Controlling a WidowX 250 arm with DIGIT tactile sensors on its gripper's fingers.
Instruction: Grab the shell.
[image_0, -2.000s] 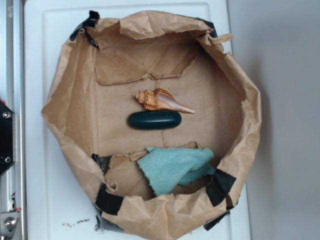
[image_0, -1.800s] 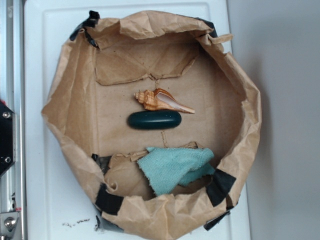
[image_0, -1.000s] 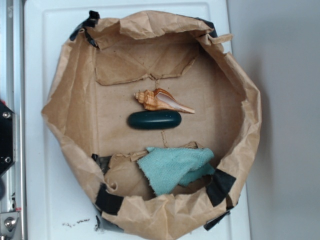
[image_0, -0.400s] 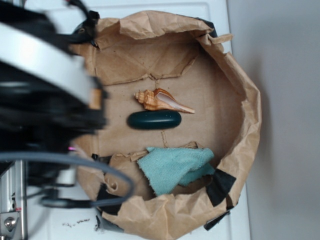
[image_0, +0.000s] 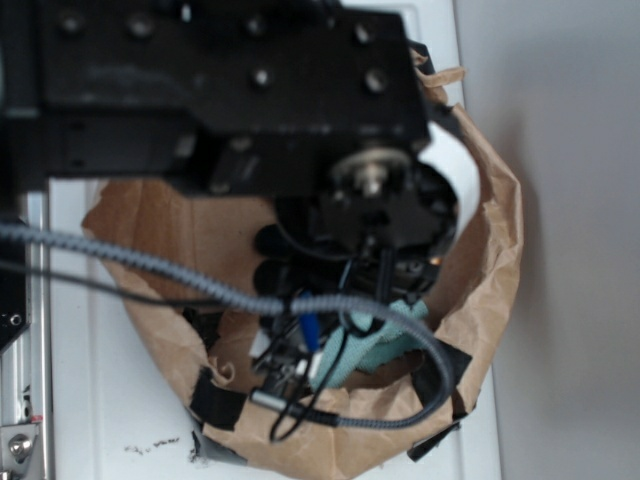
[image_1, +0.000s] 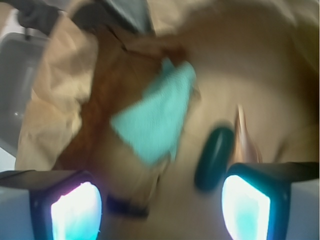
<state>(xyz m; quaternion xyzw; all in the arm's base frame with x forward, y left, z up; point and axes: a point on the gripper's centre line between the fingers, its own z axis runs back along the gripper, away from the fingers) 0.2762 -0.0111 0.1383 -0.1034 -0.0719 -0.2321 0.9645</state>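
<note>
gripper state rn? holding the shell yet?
Gripper: open, holding nothing. The shell lies free beside the green stone, ahead of the fingers.

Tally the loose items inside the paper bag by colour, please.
Tan-orange: 1, the shell
Dark green: 1, the stone
Teal: 1, the cloth
Total: 3
</note>
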